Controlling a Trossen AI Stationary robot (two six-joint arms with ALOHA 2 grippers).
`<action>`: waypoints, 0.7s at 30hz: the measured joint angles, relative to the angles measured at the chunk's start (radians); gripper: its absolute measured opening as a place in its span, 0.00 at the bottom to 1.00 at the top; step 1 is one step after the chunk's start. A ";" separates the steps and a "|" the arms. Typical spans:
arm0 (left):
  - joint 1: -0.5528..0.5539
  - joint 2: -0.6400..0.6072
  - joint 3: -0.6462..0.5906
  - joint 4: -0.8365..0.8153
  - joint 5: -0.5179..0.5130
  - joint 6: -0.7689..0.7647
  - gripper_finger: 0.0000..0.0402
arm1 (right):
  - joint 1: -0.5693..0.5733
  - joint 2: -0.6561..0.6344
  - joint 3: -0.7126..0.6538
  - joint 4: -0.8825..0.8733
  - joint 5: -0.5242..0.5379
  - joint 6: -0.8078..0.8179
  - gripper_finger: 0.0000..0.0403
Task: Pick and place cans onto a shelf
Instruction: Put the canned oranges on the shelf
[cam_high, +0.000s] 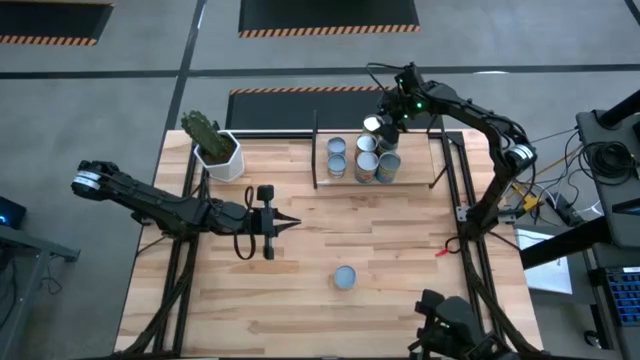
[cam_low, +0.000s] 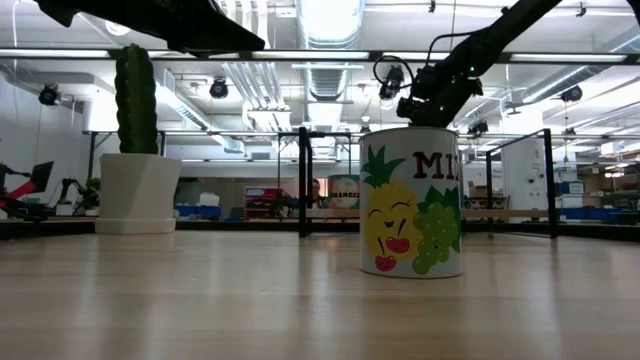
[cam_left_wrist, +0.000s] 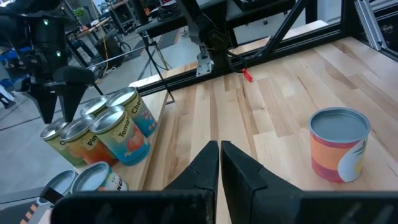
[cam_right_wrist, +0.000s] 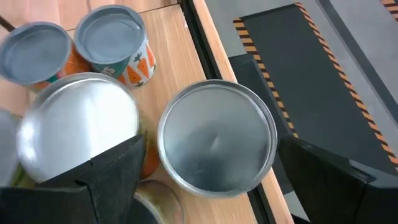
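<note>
Right gripper (cam_right_wrist: 205, 171), fingers spread, straddles a can (cam_right_wrist: 216, 144) on the shelf (cam_high: 440, 150) at one o'clock; lift straight up. Left gripper (cam_high: 284, 224) rests closed.

between the dark fingers of the right gripper (cam_right_wrist: 208, 180) sits a can (cam_right_wrist: 216, 143) with a plain silvery top. beside it another can (cam_right_wrist: 79, 132) shows a silver lid, and beyond, a tin (cam_right_wrist: 115, 40) wears a white label with orange carrots. ahead of the black left gripper (cam_left_wrist: 219, 163) a lone can (cam_left_wrist: 337, 144) has a blue-grey lid and orange, pink and white label. the shelf (cam_right_wrist: 171, 68) board is pale wood with a black frame.
</note>
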 joint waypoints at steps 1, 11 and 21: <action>0.000 0.000 0.000 0.000 0.000 0.000 0.00 | 0.000 -0.005 0.009 -0.016 0.000 0.001 0.88; 0.000 0.000 0.000 0.000 0.000 0.000 0.00 | 0.000 -0.043 0.118 -0.132 0.139 0.110 0.75; 0.000 0.000 0.000 0.000 0.000 0.000 0.00 | -0.003 -0.036 0.107 -0.213 0.321 0.164 0.25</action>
